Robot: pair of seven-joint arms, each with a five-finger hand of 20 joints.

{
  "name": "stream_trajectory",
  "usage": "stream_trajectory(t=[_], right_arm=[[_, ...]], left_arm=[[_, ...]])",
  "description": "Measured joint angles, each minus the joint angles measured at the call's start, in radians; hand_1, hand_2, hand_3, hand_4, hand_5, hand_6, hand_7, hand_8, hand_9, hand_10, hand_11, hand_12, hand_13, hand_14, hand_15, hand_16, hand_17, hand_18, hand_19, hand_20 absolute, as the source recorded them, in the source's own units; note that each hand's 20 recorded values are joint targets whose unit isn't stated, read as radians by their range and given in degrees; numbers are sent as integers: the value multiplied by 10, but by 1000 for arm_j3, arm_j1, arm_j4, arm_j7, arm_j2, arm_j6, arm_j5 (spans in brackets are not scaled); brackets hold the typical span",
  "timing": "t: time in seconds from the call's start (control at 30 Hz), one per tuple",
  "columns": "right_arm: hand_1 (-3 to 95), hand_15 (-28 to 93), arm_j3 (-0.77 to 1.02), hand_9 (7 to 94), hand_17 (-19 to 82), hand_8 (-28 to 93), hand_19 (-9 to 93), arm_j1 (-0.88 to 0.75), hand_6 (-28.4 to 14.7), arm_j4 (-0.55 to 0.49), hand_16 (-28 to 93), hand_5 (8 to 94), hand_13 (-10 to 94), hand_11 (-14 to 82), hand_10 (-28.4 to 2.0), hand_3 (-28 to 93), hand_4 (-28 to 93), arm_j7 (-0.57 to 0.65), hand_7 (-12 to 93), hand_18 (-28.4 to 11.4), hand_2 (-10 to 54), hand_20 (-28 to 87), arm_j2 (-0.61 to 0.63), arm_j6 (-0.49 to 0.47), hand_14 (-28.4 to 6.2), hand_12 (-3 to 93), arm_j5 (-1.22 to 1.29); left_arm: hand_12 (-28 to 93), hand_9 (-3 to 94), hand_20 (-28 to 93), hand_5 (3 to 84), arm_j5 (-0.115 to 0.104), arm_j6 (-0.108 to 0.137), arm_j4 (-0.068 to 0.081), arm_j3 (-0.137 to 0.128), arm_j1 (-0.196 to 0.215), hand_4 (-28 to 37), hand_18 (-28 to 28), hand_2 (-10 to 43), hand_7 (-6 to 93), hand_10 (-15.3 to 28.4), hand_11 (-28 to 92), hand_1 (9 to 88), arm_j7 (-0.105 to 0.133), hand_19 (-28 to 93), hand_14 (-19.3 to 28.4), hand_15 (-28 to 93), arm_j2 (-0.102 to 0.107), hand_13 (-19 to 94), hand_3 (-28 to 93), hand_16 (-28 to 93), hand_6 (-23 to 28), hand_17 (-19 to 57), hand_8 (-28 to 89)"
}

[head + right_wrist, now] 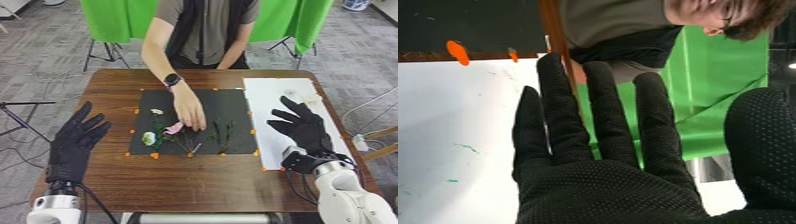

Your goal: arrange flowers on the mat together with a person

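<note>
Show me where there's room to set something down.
Bare: the table between its near edge and the mat, and the mat's far right corner, beside the sheet. Crowded: the mat's middle and near half, with flowers and the person's hand.

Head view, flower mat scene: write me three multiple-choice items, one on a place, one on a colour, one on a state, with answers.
1. Where does the white sheet lie from the dark mat?
A) left
B) beneath
C) right

2. What colour is the bloom beside the person's hand?
A) pink
B) yellow
C) blue

3. How is the robot's right hand?
A) in a fist
B) open
C) pinching a stem

1 C: the sheet runs along the mat's right side.
2 A: its petals are pink.
3 B: its fingers extend, holding nothing.
</note>
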Motion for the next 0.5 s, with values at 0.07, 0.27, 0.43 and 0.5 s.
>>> stream_trajectory(t=[0.07,0.27,0.43,0.5], right_arm=[[154,290,0,479,39,-134,382,0,31,0,156,395,380,88,-137,727,-283,2,130,-186,117,208,0,0,-189,133,-2],[166,310,-1,494,46,-134,392,5,37,3,155,414,392,103,-144,728,-282,8,134,-183,105,213,0,0,-186,137,-15],[182,394,-18,523,76,-134,478,18,35,4,135,419,451,148,-162,728,-276,29,137,-202,90,233,14,38,-185,140,-49],[200,435,-39,538,99,-132,516,27,35,3,119,415,479,177,-167,726,-270,47,135,-214,80,232,33,99,-181,141,-85]], left_arm=[[104,348,57,333,0,0,0,0,-1,-279,248,54,82,169,180,211,-1,527,227,347,0,266,788,-49,49,-68,-83],[104,348,56,332,1,0,0,0,-3,-279,248,54,83,168,181,211,-2,528,227,349,0,266,788,-50,49,-68,-83],[104,348,56,331,1,-1,1,2,-8,-278,248,54,84,168,181,212,-2,528,228,349,0,266,788,-51,48,-68,-83],[104,348,56,331,1,-1,1,3,-9,-278,248,54,83,169,182,212,-2,528,228,350,0,266,789,-51,49,-68,-84]])
